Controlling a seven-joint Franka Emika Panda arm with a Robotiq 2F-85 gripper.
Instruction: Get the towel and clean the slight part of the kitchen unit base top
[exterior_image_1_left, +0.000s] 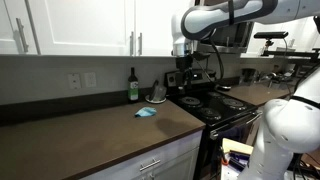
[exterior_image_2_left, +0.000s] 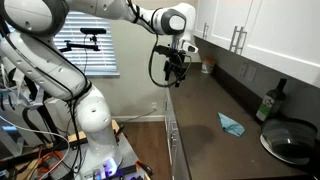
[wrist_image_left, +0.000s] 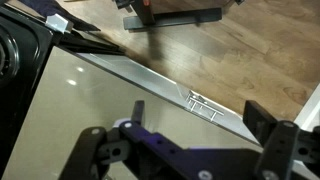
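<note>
A small blue towel lies crumpled on the brown countertop; it also shows in an exterior view. My gripper hangs high above the counter, to the side of the towel and well apart from it, as both exterior views show. In the wrist view the gripper is open and empty, looking down at the counter's front edge and the wooden floor. The towel is out of the wrist view.
A dark green bottle stands at the back wall behind the towel, with a glass item beside it. A black stove adjoins the counter. White cabinets hang above.
</note>
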